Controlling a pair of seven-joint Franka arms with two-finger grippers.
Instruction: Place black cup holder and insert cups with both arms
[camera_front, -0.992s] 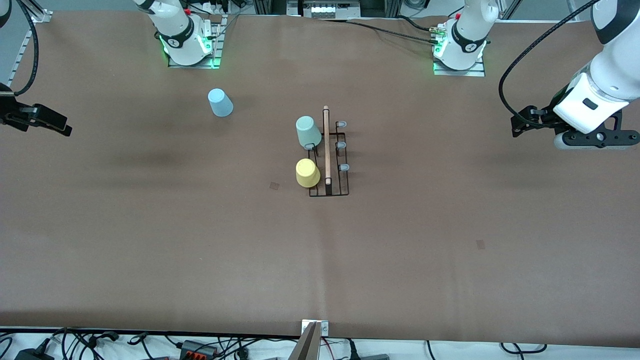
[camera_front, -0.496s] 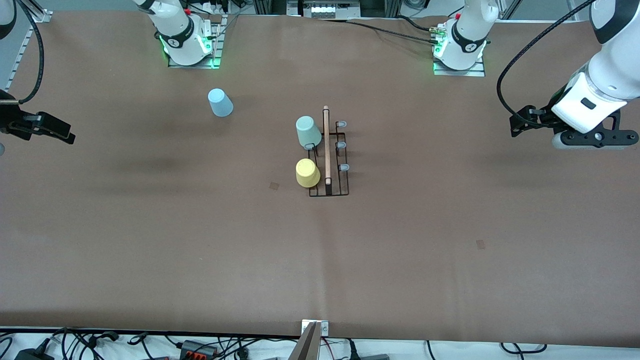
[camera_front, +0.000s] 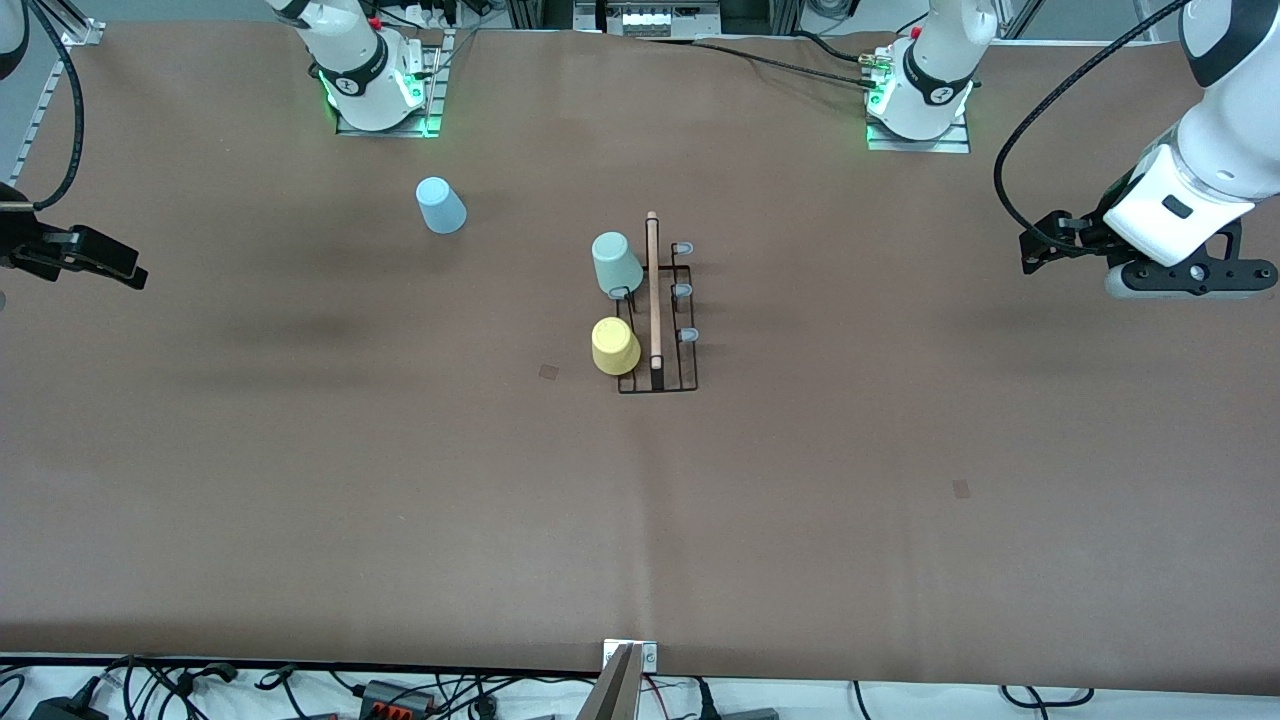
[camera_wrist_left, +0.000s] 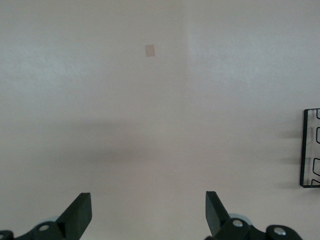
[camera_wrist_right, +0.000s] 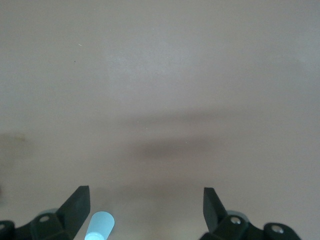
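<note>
- Little has moved in the last second: the right claw (camera_front: 95, 262), out at the right arm's end of the table (camera_front: 400, 480), dipped slightly and then lifted back a touch; the left claw (camera_front: 1050, 245) has held still. The rack and cups have not shifted.
- Both claws are released and carry nothing; each wrist view shows its two fingers spread wide over bare table.
- The black cup holder (camera_front: 657, 305) stands upright mid-table, its wooden rod on top.
- The mint green cup (camera_front: 616, 263) and yellow cup (camera_front: 615, 346) sit upside down on prongs along the rack's side toward the right arm; yellow is nearer the front camera.
- Three grey-tipped prongs (camera_front: 685, 291) on the side toward the left arm are bare.
- The light blue cup (camera_front: 440, 205) stands upside down on the table, well apart from the rack, toward the right arm's base; its edge shows in the right wrist view (camera_wrist_right: 100, 226).
- Judgement: the rack is placed, two cups are hung and one is left. Both arms look retracted, so the right arm probably takes the blue cup next.
</note>
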